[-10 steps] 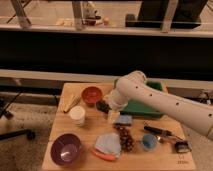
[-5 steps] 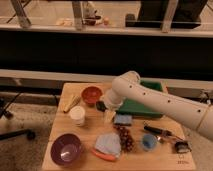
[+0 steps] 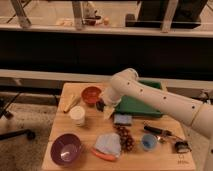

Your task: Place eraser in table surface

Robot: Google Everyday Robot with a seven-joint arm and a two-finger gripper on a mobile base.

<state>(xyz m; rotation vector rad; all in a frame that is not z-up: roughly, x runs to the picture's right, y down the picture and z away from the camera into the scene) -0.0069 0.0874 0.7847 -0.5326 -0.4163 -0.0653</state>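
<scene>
Something black shows just right of the orange bowl (image 3: pixel 91 94), over the far middle of the table surface (image 3: pixel 90 134). The gripper is right there, jaws wide; whether the black thing is part of it or something separate, and if separate whether the jaws touch it, cannot be told. The green tray (image 3: pixel 145 107) lies to the right.

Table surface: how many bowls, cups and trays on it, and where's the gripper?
Bowls: 2 (orange bowl, purple bowl)
Cups: 2 (white cup, blue cup)
Trays: 1 (green tray)
Total: 5
Gripper: open, low between orange bowl and green tray.
</scene>
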